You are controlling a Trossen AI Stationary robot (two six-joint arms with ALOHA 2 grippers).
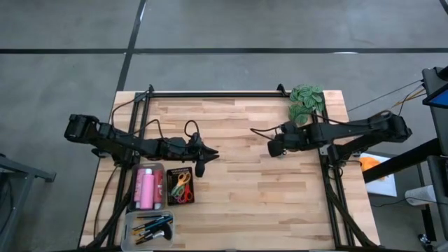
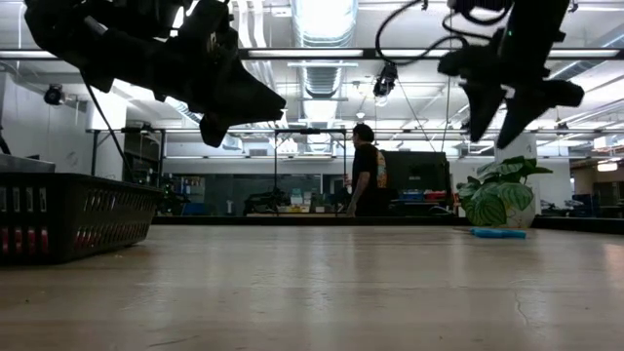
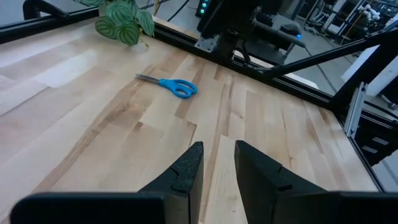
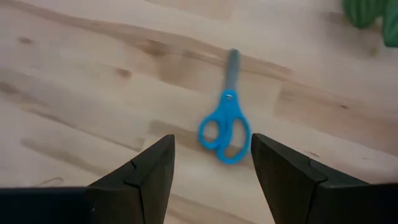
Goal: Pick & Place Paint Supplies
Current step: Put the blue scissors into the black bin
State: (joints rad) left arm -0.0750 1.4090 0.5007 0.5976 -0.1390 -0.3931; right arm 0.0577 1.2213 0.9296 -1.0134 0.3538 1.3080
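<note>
A pair of blue-handled scissors (image 4: 225, 124) lies flat on the wooden table (image 1: 245, 203), right of centre. My right gripper (image 4: 214, 162) hovers above it, pointing steeply down and open. Seen along the fingers, they stand on either side of the handles, clear of them. In the high view this gripper (image 1: 273, 148) hides the scissors. My left gripper (image 3: 217, 168) waits above the table's left half (image 1: 210, 155), its fingers a narrow gap apart with nothing between them. It looks across at the scissors (image 3: 177, 87).
Near the left front corner stand a tray of pink bottles (image 1: 148, 187), a black basket of scissors (image 1: 182, 187) and a tray of brushes (image 1: 154, 227). A green leafy clump (image 1: 306, 103) sits at the far right corner. A person (image 2: 366, 180) stands in the room behind.
</note>
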